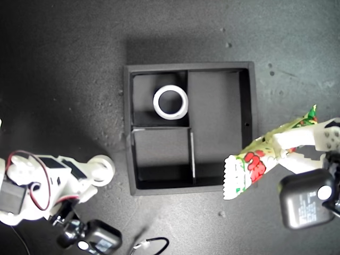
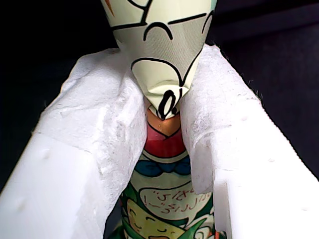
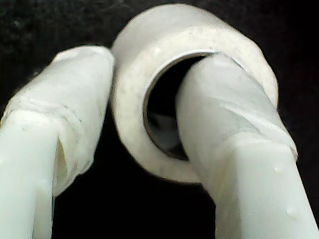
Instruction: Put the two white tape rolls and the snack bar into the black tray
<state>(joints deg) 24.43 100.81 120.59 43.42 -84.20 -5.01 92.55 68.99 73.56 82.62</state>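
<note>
**Bar over the tray corner, second roll pinched through its core**

My first tool (image 2: 164, 112) is clenched on the snack bar (image 1: 261, 155). Its padded fingers (image 2: 107, 134) squeeze the wrapper in at a narrow waist partway along its length. In the exterior view the bar lies on a slant at the right. Its crimped end reaches over the wall of the black tray (image 1: 249, 106) near the lower right corner, and the long compartment beside it is bare.

The bar looks light. Its glossy wrapper is probably slick and gives under the pads, so I judge it could slide or swivel in this pinch. It is nearly as long as the compartment, so it likely needs turning to run parallel with the walls before it goes down.

My second tool (image 3: 144, 74) is grasping the second tape roll (image 3: 199, 45), with one finger through the open centre and the other against the outer wall. The roll seems stiff and light. Hooked through the core like this, it should not roll away. I cannot tell from the wrist view whether it is lifted or resting on the counter.

The first tape roll (image 1: 171, 102) lies flat in the small compartment at the upper left of the tray in the exterior view. The small compartment below it holds nothing.
</note>
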